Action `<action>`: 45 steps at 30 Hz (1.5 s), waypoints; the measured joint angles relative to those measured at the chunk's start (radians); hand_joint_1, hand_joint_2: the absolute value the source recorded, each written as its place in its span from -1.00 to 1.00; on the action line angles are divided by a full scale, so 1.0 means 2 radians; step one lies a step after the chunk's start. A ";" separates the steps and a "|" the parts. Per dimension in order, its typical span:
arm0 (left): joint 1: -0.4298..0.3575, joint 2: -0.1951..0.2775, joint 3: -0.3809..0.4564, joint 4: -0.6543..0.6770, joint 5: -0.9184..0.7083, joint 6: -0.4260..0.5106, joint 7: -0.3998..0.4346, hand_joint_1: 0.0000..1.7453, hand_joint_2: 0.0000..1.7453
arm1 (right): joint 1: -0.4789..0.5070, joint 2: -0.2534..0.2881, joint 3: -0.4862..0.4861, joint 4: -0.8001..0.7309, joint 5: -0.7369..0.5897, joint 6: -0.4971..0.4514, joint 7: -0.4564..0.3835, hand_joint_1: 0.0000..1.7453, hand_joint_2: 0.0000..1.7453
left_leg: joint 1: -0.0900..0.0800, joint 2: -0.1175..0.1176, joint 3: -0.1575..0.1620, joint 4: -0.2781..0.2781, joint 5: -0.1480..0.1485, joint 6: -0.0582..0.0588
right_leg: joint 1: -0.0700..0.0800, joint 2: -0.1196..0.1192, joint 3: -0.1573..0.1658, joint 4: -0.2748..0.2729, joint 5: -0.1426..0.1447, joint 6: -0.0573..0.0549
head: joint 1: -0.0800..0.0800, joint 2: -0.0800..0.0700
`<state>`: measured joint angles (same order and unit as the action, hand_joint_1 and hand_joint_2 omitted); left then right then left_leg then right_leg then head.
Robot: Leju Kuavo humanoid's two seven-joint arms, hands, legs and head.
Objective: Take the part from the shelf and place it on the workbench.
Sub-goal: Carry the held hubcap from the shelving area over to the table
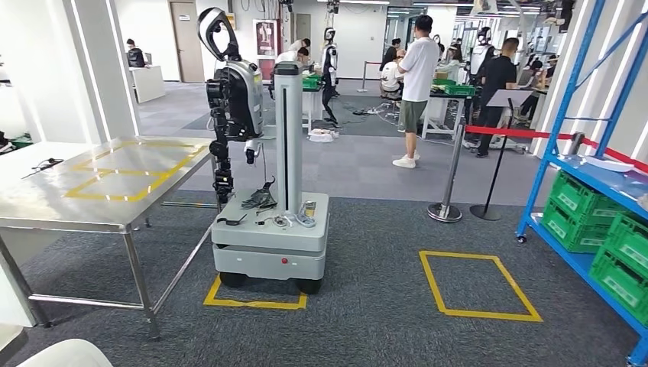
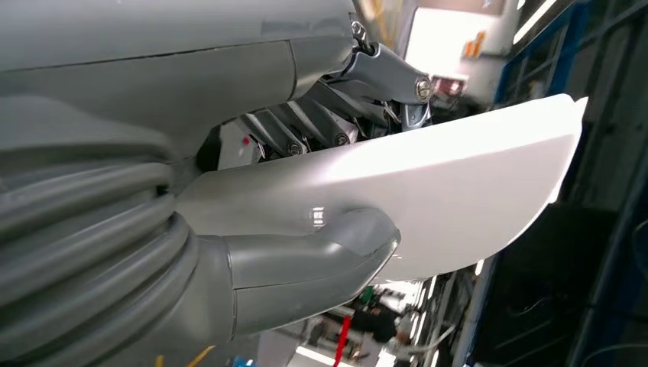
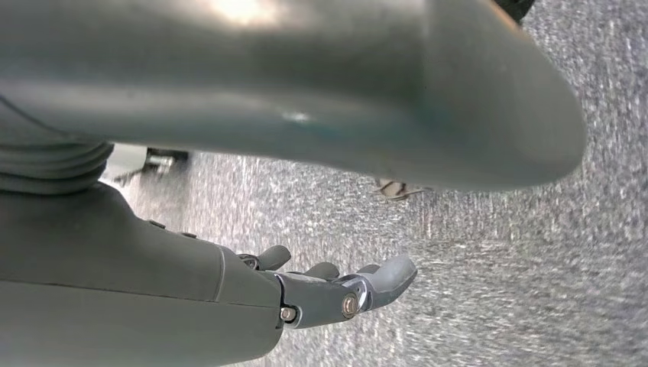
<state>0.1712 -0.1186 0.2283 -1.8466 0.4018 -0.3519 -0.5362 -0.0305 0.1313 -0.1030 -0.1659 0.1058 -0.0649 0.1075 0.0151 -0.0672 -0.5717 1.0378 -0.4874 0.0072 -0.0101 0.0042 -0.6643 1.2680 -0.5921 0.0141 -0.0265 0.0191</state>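
Note:
In the left wrist view my left hand grips a white, smooth, curved part. The thick grey thumb presses on one face and the darker fingers close over the other. The right wrist view shows my right hand with nothing in it, fingers stretched out and apart above grey carpet. In the head view the steel workbench, marked with yellow tape, stands at the left. The blue shelf stands at the right, with another white part lying on its upper level.
A wheeled robot on a grey base stands in the middle beside the workbench. Green crates fill the shelf's lower level. A yellow floor square lies ahead on the right. Stanchions with a red belt and several people are farther back.

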 joint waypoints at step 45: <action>0.001 0.012 0.077 -0.046 0.025 0.053 -0.003 1.00 1.00 | 0.000 0.009 -0.013 0.000 0.004 0.010 -0.004 -1.00 -1.00 | 0.003 0.032 -0.072 0.116 -0.039 -0.028 | 0.009 -0.025 0.066 -0.139 0.051 -0.032 | 0.000 0.000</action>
<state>0.1739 -0.0954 0.3826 -1.9392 0.4514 -0.2460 -0.5431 -0.0300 0.1495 -0.1289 -0.1659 0.1147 -0.0450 0.0994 0.0221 -0.0034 -0.7155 1.2699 -0.5656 -0.0493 0.0078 -0.0454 -0.5320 0.9891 -0.4902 -0.0501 -0.0271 0.0191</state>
